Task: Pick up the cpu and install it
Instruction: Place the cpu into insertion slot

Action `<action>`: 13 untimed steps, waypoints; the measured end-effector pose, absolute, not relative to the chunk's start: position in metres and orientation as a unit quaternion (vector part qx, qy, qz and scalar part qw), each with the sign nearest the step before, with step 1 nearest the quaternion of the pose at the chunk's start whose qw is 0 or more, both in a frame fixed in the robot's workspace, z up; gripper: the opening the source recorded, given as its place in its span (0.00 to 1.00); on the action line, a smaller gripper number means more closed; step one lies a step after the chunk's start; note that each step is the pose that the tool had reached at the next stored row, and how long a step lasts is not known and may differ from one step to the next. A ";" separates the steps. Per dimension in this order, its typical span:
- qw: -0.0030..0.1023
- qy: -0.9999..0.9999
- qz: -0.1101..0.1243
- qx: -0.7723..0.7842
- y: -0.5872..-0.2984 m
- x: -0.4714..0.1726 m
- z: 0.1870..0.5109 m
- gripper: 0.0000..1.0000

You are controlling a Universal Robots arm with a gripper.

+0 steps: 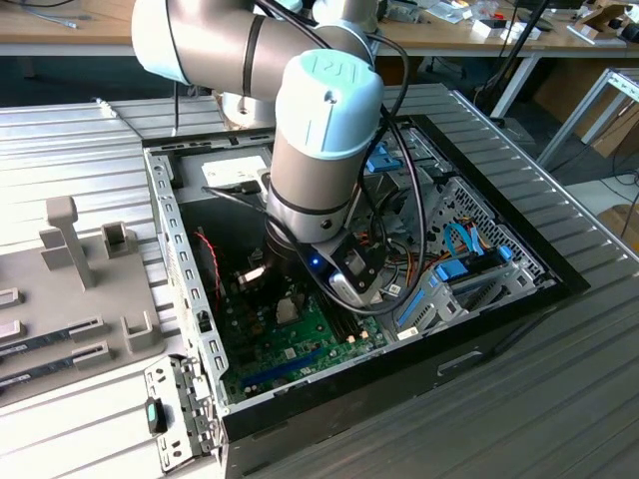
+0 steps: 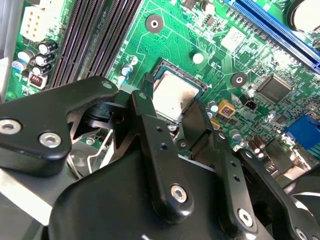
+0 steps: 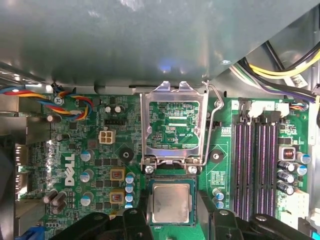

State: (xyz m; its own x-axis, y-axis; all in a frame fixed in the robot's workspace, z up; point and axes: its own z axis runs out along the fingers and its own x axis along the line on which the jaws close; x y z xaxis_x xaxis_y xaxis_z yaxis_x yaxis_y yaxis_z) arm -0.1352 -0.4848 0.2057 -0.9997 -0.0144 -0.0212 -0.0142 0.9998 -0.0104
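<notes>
1. The arm [image 1: 319, 130] is seen reaching down into the open computer case [image 1: 499, 249] at the centre of the exterior view.
2. The case is set into a grey ribbed counter [image 1: 559, 399].
3. The green motherboard [image 3: 75, 165] is shown with its socket lid [image 3: 173, 125] raised.
4. The gripper [image 3: 173, 220] is part open, its fingers [image 2: 155, 150] flanking the cpu [image 3: 171, 202], which lies in the socket at lower centre of the first wrist view.
</notes>
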 end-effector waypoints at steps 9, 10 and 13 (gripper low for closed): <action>0.008 1.000 0.000 -0.007 -0.484 -0.114 0.209 0.18; 0.008 1.000 0.000 -0.007 -0.484 -0.113 0.211 0.12; 0.008 1.000 0.001 -0.007 -0.484 -0.110 0.216 0.11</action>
